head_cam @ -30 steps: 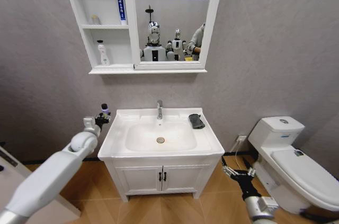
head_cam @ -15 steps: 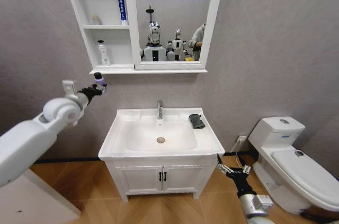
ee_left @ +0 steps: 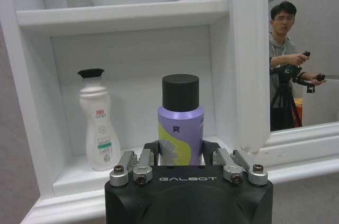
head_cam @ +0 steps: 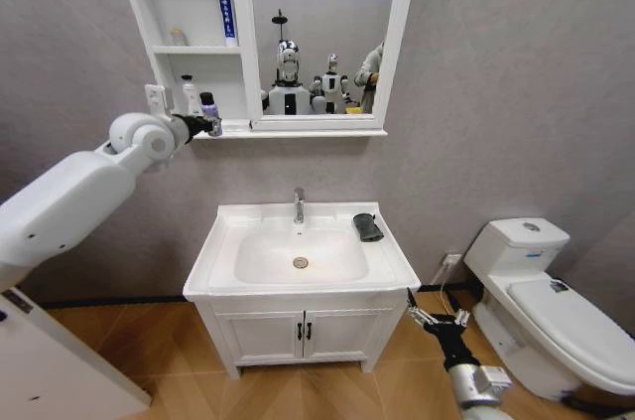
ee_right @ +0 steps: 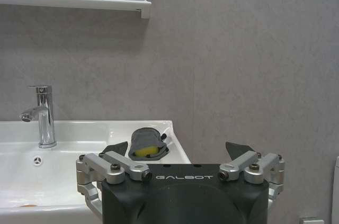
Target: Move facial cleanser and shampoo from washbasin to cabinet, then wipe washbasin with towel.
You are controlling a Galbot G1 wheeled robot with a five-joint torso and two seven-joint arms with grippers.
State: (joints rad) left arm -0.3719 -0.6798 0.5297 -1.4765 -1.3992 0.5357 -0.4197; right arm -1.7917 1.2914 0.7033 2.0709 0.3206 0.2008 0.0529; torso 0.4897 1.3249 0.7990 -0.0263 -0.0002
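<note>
Left gripper point(ee_left: 181, 156) clamped the upright purple bottle point(ee_left: 180, 128) at the cabinet's point(head_cam: 238, 43) bottom shelf, opening straight ahead beside the white bottle point(ee_left: 97, 121); right gripper point(ee_right: 177, 155) hung spread, low beside washbasin point(head_cam: 203, 271).

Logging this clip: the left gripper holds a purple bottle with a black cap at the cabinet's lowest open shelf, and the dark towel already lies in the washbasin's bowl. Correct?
Not quite. The head view shows the towel on the washbasin top, by its back right corner, not in the bowl. The rest holds: the left gripper holds the purple bottle at the cabinet's lowest shelf.
</note>
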